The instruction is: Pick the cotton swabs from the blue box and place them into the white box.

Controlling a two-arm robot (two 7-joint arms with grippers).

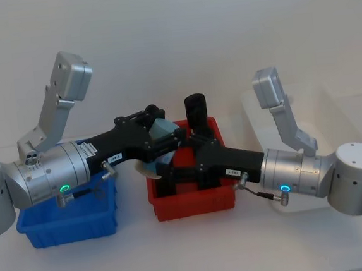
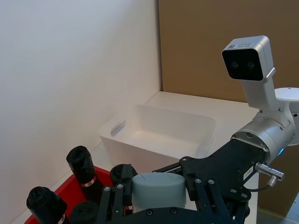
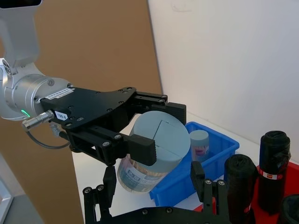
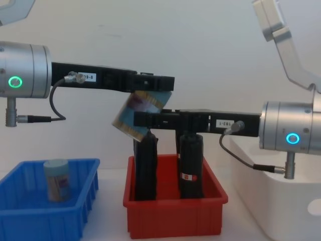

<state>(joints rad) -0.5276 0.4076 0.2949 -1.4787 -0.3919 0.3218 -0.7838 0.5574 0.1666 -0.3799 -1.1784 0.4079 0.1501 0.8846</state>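
My left gripper [image 1: 159, 137] is shut on a tub of cotton swabs [image 3: 159, 140] with a pale blue lid. It holds the tub [image 4: 140, 113] tilted in the air above the left edge of the red bin. My right gripper [image 3: 153, 179] reaches in from the right, open, with one finger on each side of the tub's lower part. A second tub [image 4: 56, 179] stands upright in the blue box [image 4: 30, 211] at the left. The white box [image 4: 281, 201] sits at the right under my right arm, and its inside [image 2: 154, 135] holds nothing.
A red bin [image 4: 175, 216] stands between the two boxes and holds several tall black cylinders [image 4: 190, 170] with red stickers. They rise close under both grippers. A brown board stands beyond the white box [image 2: 224, 46].
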